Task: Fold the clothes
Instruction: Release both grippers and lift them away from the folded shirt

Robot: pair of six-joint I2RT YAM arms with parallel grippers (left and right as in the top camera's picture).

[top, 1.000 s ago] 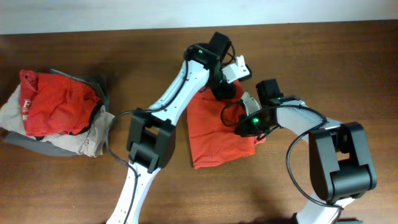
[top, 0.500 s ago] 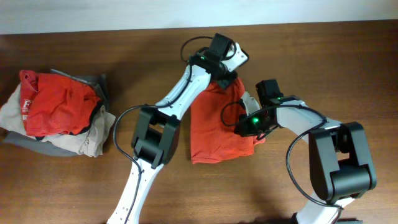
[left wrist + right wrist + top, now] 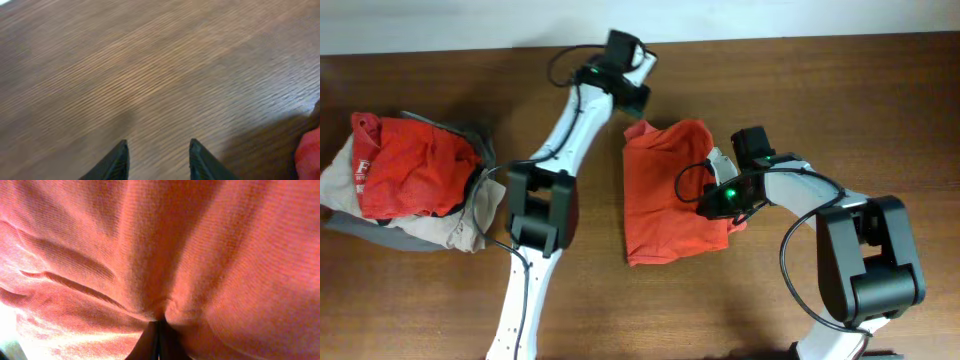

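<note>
The orange-red T-shirt [image 3: 665,195] lies folded into a tall block mid-table, its top edge rumpled. My right gripper [image 3: 724,196] sits at the shirt's right edge, shut on a pinch of the cloth. In the right wrist view the shirt [image 3: 160,255] fills the frame and bunches into the closed tips of the right gripper [image 3: 159,330]. My left gripper [image 3: 634,98] hovers off the shirt's top left corner. Seen from the left wrist, the left gripper [image 3: 157,150] is open over bare wood, holding nothing, with a sliver of the shirt [image 3: 310,155] at the right edge.
A heap of other clothes [image 3: 410,180], red on top of beige and grey, lies at the table's left side. The white wall edge [image 3: 470,25] runs along the back. Brown wooden table [image 3: 880,110] surrounds the shirt.
My left gripper has let go of the shirt's top edge, opened wider and swung up and to the left. The shirt's top now lies uncovered. The right arm has not moved.
</note>
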